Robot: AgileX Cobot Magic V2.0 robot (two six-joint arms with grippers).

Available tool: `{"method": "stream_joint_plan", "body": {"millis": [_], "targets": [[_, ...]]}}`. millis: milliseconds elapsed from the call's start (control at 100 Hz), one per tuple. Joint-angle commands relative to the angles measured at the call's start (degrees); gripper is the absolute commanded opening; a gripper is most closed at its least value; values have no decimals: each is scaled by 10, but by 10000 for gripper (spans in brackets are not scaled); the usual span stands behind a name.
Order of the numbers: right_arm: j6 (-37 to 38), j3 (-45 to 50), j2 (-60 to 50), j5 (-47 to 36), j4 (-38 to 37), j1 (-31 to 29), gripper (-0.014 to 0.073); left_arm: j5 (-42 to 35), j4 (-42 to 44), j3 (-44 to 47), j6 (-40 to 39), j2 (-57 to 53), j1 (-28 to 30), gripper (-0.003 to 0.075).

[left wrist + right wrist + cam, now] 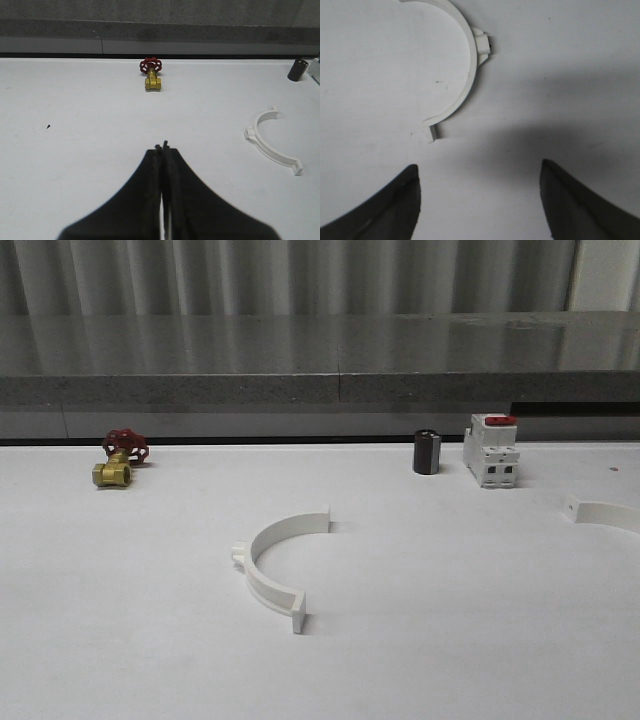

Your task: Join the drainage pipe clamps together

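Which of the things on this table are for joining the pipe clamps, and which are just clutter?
For the job:
- clamp half at centre
- clamp half at the right edge

Just lying about:
- brass valve with red handwheel
- black cylinder
- white breaker with red switch

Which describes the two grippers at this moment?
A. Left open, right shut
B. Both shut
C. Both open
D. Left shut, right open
D: the left gripper has its fingers pressed together over bare table, while the right gripper is spread wide just short of a clamp half.
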Motion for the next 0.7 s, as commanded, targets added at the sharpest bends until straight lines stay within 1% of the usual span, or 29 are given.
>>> {"method": "stream_joint_plan", "body": {"millis": [0, 80, 220, 360, 460, 690], "targets": [[-6, -36, 27, -26, 3, -4, 549, -39, -4, -15, -5, 9, 0, -20], [-17, -56, 66, -33, 5, -4, 549, -39, -4, -15, -5, 9, 0, -20], [-57, -83, 131, -43, 27, -4, 549, -39, -4, -15, -5, 9, 0, -20], [-78, -87, 180, -84, 28, -4, 549, -39, -4, -15, -5, 9, 0, -20], [-78, -87, 205, -117, 19, -4, 549, -39, -4, -15, -5, 9, 0, -20], [-78, -88, 241, -161, -4, -4, 547, -39, -4, -15, -5, 9, 0, -20]]}}
